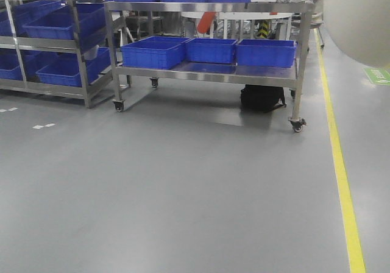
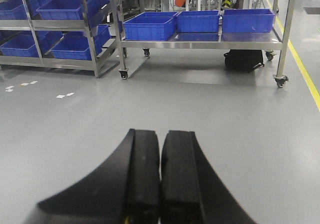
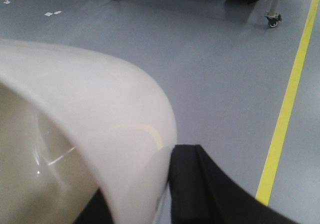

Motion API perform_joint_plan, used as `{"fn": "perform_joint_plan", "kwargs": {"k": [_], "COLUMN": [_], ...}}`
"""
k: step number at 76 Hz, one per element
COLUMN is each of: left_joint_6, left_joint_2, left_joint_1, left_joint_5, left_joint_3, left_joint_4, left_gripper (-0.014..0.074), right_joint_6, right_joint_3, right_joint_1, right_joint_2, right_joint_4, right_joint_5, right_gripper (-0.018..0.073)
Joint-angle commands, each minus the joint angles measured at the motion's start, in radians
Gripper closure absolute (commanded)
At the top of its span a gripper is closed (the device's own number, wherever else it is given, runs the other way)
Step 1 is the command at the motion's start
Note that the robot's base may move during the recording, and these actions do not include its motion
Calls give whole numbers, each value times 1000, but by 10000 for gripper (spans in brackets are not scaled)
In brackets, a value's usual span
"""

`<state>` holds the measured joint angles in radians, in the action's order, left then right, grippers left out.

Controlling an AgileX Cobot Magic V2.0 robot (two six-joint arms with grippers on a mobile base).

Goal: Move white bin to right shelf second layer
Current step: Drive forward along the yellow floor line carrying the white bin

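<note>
The white bin (image 3: 90, 109) is a glossy cream tub that fills the left of the right wrist view, its rim wall clamped by my right gripper (image 3: 142, 179). One black finger (image 3: 192, 174) presses the outer wall. The other finger sits inside the bin, mostly hidden. From the front view the bin's rounded underside (image 1: 359, 17) hangs in the top right corner, high above the floor. My left gripper (image 2: 161, 132) is shut with its pads together and nothing between them, over bare grey floor. The right shelf second layer is out of view.
A steel cart on casters (image 1: 207, 74) stands ahead with blue crates (image 1: 155, 52) on its lower level. A black bag (image 1: 262, 97) lies under it. A steel rack (image 1: 82, 72) of blue crates is at the left. A yellow floor line (image 1: 341, 181) runs along the right.
</note>
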<state>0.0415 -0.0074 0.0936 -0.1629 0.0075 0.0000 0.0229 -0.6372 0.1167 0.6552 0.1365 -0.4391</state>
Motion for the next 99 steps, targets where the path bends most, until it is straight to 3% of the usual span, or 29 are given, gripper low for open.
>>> {"fn": "perform_joint_plan", "kwargs": {"k": [1, 99], "left_joint_6": [-3, -3], "left_joint_2": [-14, -14], "left_joint_1": [5, 5], "left_joint_5": [85, 85], "left_joint_3": [37, 37], "left_joint_4": [0, 0], "left_gripper": [512, 512], "right_joint_6": [-1, -1], "right_joint_3": [-33, -33], "right_joint_1": [-4, -4], "right_joint_2": [-3, -3], "right_joint_4": [9, 9], "right_joint_5": [97, 97], "right_gripper": [511, 511]}}
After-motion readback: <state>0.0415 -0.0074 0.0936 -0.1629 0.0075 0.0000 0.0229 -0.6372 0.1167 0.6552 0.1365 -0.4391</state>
